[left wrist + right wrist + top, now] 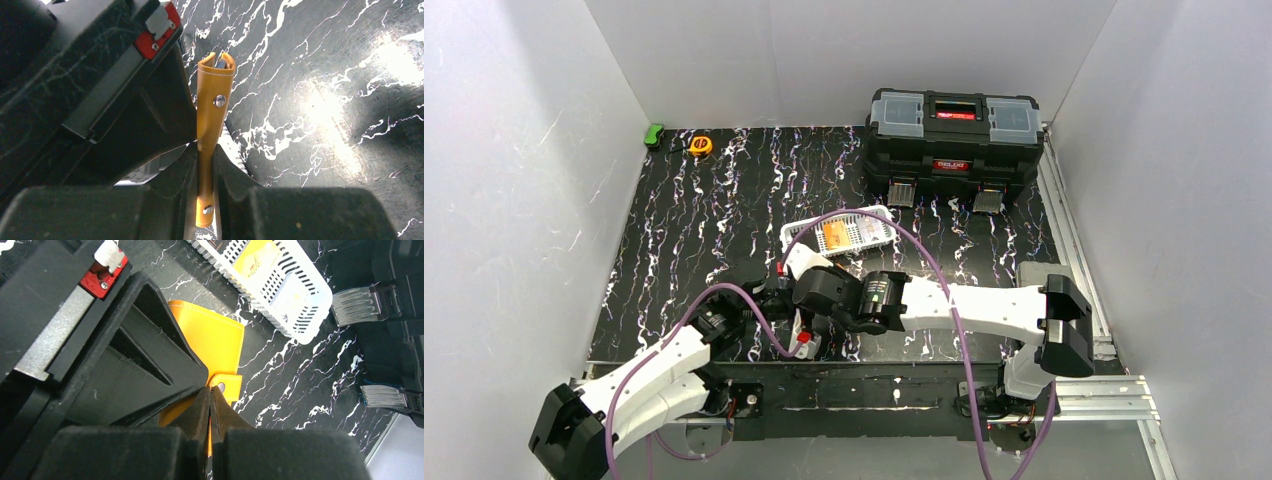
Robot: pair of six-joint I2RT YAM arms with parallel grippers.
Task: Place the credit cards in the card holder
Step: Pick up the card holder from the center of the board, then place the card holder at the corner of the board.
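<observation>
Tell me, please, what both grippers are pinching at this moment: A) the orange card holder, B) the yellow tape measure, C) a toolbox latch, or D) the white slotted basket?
A: the orange card holder stands edge-on, clamped in the left gripper, and the right wrist view shows the right gripper shut on it too.

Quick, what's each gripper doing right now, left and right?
The left gripper is closed, pinching the orange card holder.
The right gripper is closed too, clamped on the same card holder.
</observation>
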